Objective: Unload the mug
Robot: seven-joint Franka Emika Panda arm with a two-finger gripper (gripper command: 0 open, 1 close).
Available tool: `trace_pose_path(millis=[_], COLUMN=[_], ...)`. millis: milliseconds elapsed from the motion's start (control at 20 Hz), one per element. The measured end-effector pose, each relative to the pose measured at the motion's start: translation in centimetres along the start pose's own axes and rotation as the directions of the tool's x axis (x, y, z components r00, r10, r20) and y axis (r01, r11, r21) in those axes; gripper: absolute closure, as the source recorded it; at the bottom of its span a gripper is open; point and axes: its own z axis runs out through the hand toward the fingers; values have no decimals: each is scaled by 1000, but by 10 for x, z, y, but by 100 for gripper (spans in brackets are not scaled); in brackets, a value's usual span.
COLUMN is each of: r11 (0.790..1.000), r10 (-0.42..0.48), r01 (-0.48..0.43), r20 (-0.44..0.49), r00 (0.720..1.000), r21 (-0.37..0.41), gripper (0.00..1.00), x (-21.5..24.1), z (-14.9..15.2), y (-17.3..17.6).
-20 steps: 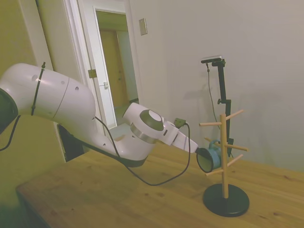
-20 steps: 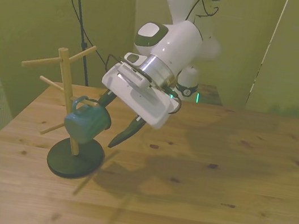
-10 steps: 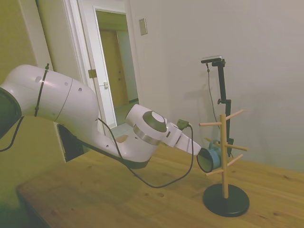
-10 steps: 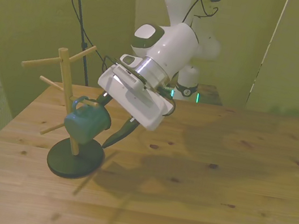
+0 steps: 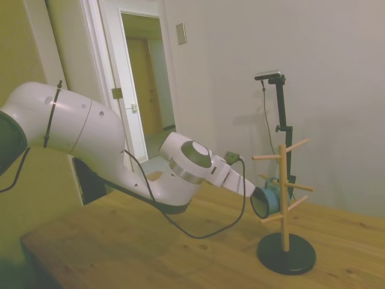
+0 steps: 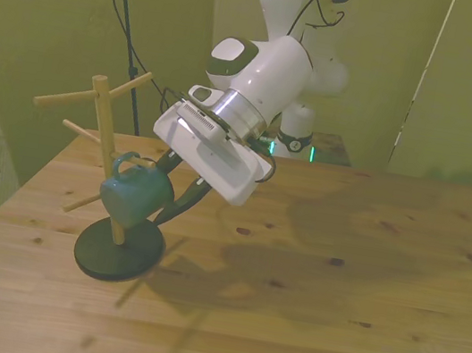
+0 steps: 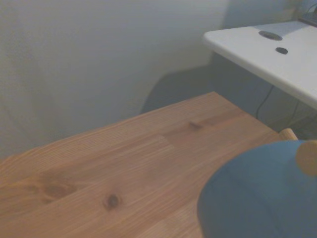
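A: Where is the mug (image 6: 135, 197) right now?

B: On the wooden mug tree (image 6: 104, 151), near the table's (image 6: 330, 319) left edge in the front view. Its loop handle is hooked over one of the lower pegs, and the teal body hangs tilted just above the tree's round black base (image 6: 119, 249). In the side view the dark opening of the mug (image 5: 265, 201) faces back along the arm.

A: And the gripper (image 6: 175, 195)?

B: It reaches down at a slant from the white arm. Its two dark fingers are partly open at the mug's rim, both on the side toward the front view's right. In the side view the mug hides the fingertips.

A: Anything from the wrist view?

B: A blurred blue curve of the mug (image 7: 257, 193) close by, with the wooden tabletop (image 7: 124, 163) beyond it and the corner of a white table (image 7: 267, 54) off past the edge
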Motion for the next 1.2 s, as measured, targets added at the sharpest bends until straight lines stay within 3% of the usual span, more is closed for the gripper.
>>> trace_pose_path(millis=[1200], r11=[1000], r10=[-1], r01=[1], r20=[12], r00=[1000], r21=[21], gripper=[100], x=[-3], z=[-5], y=[-5])
